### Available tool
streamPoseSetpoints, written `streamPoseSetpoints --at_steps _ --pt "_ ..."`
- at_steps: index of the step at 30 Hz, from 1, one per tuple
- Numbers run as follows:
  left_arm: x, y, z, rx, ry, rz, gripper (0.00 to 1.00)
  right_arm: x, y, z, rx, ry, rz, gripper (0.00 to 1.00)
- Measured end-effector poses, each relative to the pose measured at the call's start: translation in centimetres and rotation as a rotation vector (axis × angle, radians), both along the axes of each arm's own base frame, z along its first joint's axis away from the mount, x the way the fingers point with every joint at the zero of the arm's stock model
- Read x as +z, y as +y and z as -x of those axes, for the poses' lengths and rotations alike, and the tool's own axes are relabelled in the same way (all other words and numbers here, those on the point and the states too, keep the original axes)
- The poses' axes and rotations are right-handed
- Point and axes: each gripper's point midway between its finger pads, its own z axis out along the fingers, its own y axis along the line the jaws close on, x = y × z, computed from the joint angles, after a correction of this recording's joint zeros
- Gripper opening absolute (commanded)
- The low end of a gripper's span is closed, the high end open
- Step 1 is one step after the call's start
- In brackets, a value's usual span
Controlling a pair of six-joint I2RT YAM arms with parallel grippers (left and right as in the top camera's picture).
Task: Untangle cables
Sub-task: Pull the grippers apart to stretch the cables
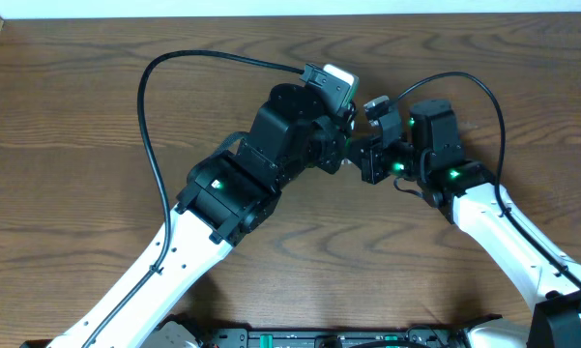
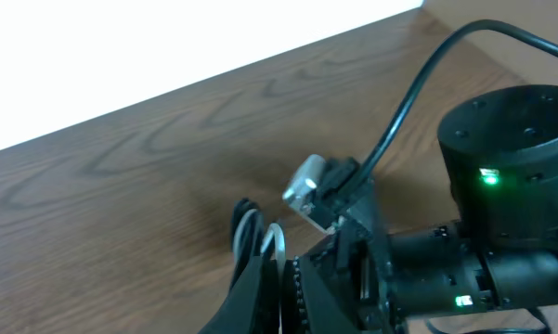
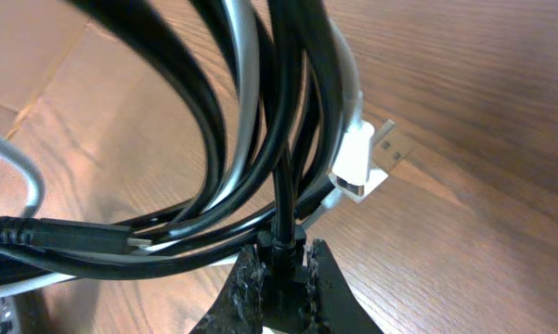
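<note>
The cables are a tangle of thin black and white loops, filling the right wrist view well above the wooden table. A white plug sticks out on the tangle's right. My right gripper is shut on a black plug end at the bottom of the tangle. In the left wrist view, my left gripper is shut on a white cable, with black and white loops just beyond it. From overhead both grippers meet tip to tip, hiding the cables.
Thick black cords arc from each arm over the table. The right arm's wrist looms close on the right of the left wrist view. The table's far edge runs along the top.
</note>
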Motion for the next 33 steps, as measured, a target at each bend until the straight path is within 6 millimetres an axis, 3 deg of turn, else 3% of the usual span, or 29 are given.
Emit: streamPoseSetpoints --at_steps 5,11,16,20,23,28,29,31,33 --pt "-0.6 1.3 -0.6 0.068 -0.005 -0.049 0.08 -2.6 -3.2 0.0 -0.151 0.125 0.096 0.01" --pt "-0.4 3.3 -1.8 0.171 -0.039 -0.09 0.08 -4.8 -10.2 -0.6 -0.372 0.25 0.169 0.01" --pt "1.6 6.8 -2.8 0.275 -0.086 -0.072 0.08 -6.1 -16.4 -0.8 -0.555 0.326 0.199 0.01" --pt "3.8 9.8 -2.6 0.344 -0.128 -0.04 0.08 -6.4 -19.3 -0.5 -0.621 0.359 0.199 0.01" --pt "4.4 11.3 -2.1 0.375 -0.135 -0.041 0.08 -6.6 -20.1 -0.1 -0.626 0.374 0.2 0.01" --pt "3.8 11.6 -1.5 0.375 -0.109 -0.064 0.11 -6.5 -19.5 -0.1 -0.593 0.37 0.181 0.01" --pt "3.6 11.6 -1.5 0.371 -0.104 -0.067 0.16 -6.3 -19.3 -0.1 -0.584 0.367 0.169 0.01" --pt "3.4 11.3 -1.5 0.354 -0.093 -0.068 0.38 -6.0 -18.7 -0.3 -0.559 0.36 0.137 0.01" --pt "3.1 10.9 -1.5 0.337 -0.081 -0.063 0.45 -5.5 -17.9 -0.5 -0.528 0.349 0.098 0.01"
